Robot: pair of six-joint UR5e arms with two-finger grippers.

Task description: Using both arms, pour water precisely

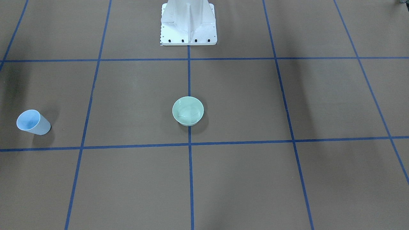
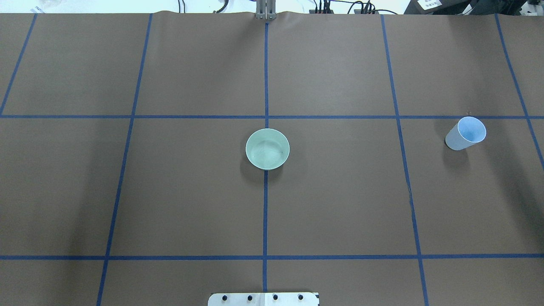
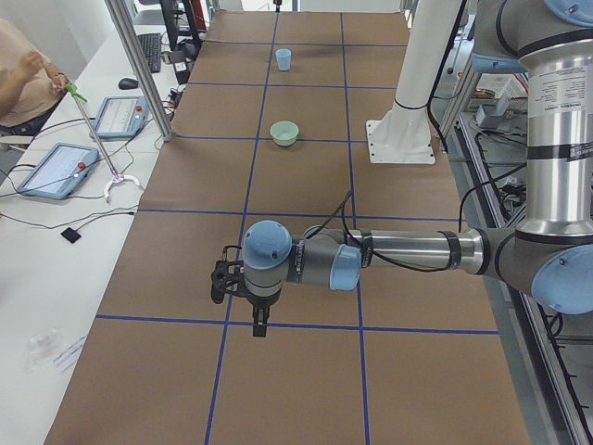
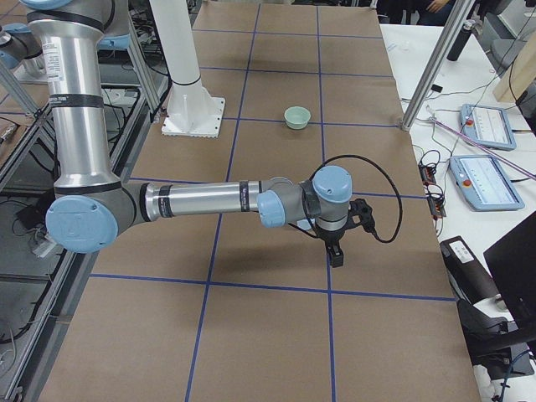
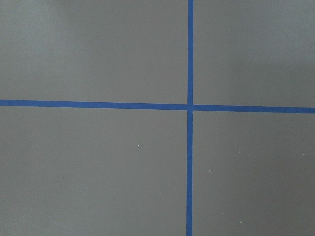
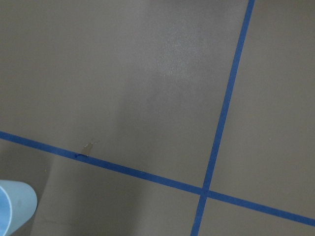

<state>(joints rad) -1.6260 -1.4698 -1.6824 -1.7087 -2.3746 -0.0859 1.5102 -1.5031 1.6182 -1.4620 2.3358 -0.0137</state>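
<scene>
Left end effector [image 3: 258, 326]: black, two-finger, pointing down above a blue tape line [image 3: 306, 324] on the counter [image 2: 191, 191]. In the exterior left view it hangs at about 6 o'clock from the bowl [image 3: 284, 133], well apart. It shows only in that side view, so I cannot tell whether its fingers are spread or closed.

Left arm [image 3: 408, 250]: silver-grey tube with pale blue joint caps, stretched low and level over the counter.

Right end effector [image 4: 335, 255]: black, pointing down, at about 6 o'clock from the bowl in the exterior right view, well apart. Finger spread cannot be told.

Right arm [image 4: 201, 201]: same build, forearm level.

Bowl: pale green, round, upright, sitting on the centre tape line.

Water [image 1: 188, 113]: faint curved glints on the bowl's inner floor.

Cup [image 2: 465, 133]: pale blue, standing mouth up, at 3 o'clock from the bowl in the overhead view, well apart. Its rim shows at 7 o'clock in the right wrist view.

Pedestal [image 1: 188, 25]: white, bolted, at 6 o'clock from the bowl in the overhead view.

Left wrist view: one tape crossing on bare counter.
</scene>
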